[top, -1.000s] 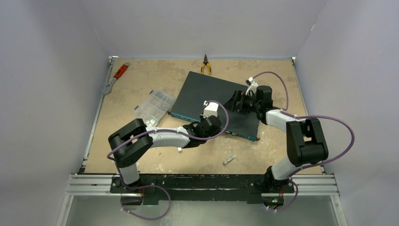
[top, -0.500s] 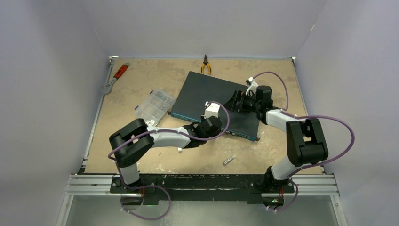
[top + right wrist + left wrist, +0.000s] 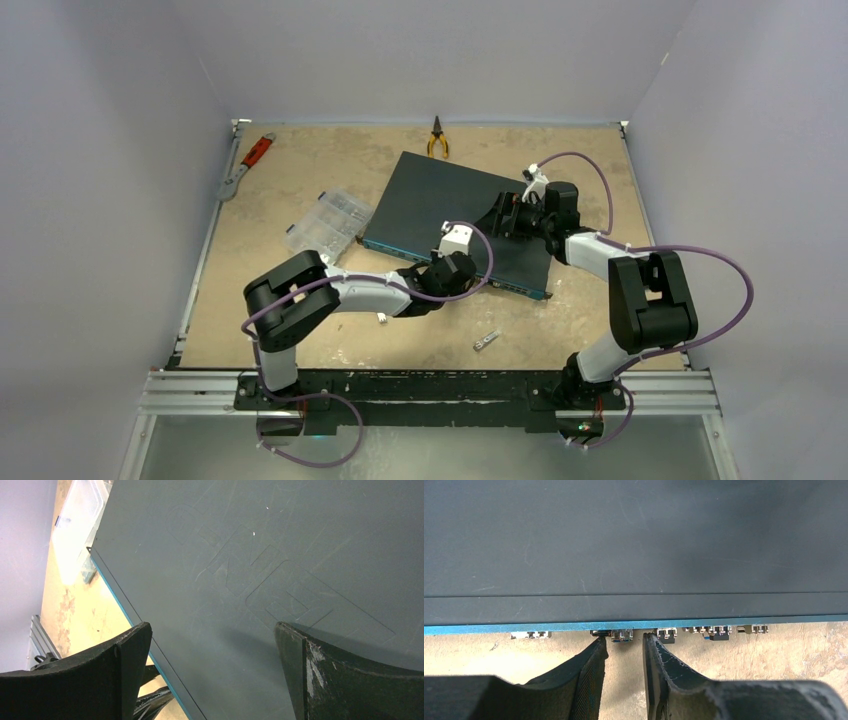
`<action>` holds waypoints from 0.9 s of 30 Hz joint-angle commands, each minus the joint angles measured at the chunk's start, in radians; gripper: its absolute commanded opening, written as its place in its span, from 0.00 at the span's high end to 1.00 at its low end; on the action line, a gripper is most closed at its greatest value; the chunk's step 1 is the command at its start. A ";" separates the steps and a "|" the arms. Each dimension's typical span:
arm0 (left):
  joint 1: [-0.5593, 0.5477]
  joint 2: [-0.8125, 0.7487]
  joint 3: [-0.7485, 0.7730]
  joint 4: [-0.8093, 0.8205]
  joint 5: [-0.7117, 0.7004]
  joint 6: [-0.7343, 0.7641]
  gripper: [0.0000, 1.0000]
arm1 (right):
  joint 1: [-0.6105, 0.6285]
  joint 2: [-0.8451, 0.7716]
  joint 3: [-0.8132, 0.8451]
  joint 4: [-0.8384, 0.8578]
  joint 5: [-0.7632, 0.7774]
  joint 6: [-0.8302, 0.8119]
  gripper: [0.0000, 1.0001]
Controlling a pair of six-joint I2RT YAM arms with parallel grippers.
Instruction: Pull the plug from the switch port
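Note:
The switch is a flat dark-teal box lying aslant mid-table, with its blue-edged port face toward the arms. Several small plugs stick out of that face. One silver plug with a blue tip sits between the tips of my left gripper. The jaws are open, one on each side of the plug, and neither clearly touches it. This gripper shows in the top view at the front edge. My right gripper is wide open and empty over the switch's top face, near its right end.
A clear plastic compartment box lies left of the switch. Yellow-handled pliers lie at the back edge and a red-handled wrench at the back left. A loose small connector and a small white piece lie near the front.
My left arm has moved only slightly, lowering its gripper a little at the switch's port face. The right arm and the switch have not moved.

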 commanded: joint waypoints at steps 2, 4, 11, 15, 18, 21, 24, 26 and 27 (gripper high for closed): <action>0.007 -0.004 0.053 0.045 -0.029 0.030 0.69 | -0.023 0.074 -0.058 -0.229 0.127 -0.039 0.02; 0.007 -0.007 0.060 0.044 -0.037 0.033 0.69 | -0.023 0.075 -0.057 -0.228 0.126 -0.041 0.02; 0.007 -0.018 0.066 0.045 -0.067 0.031 0.79 | -0.024 0.078 -0.063 -0.220 0.118 -0.041 0.02; 0.007 -0.026 0.066 0.053 -0.068 0.037 0.80 | -0.024 0.080 -0.063 -0.218 0.116 -0.041 0.02; 0.007 -0.014 0.079 0.046 -0.061 0.040 0.88 | -0.023 0.084 -0.063 -0.215 0.112 -0.041 0.02; 0.006 -0.013 0.079 0.060 -0.040 0.045 1.00 | -0.024 0.083 -0.065 -0.212 0.109 -0.041 0.02; 0.002 -0.020 0.076 0.065 -0.031 0.047 1.00 | -0.024 0.083 -0.065 -0.212 0.108 -0.040 0.02; -0.003 -0.029 0.071 0.065 -0.031 0.045 1.00 | -0.024 0.083 -0.064 -0.214 0.107 -0.040 0.02; -0.006 -0.035 0.068 0.063 -0.031 0.044 1.00 | -0.024 0.083 -0.065 -0.214 0.107 -0.041 0.02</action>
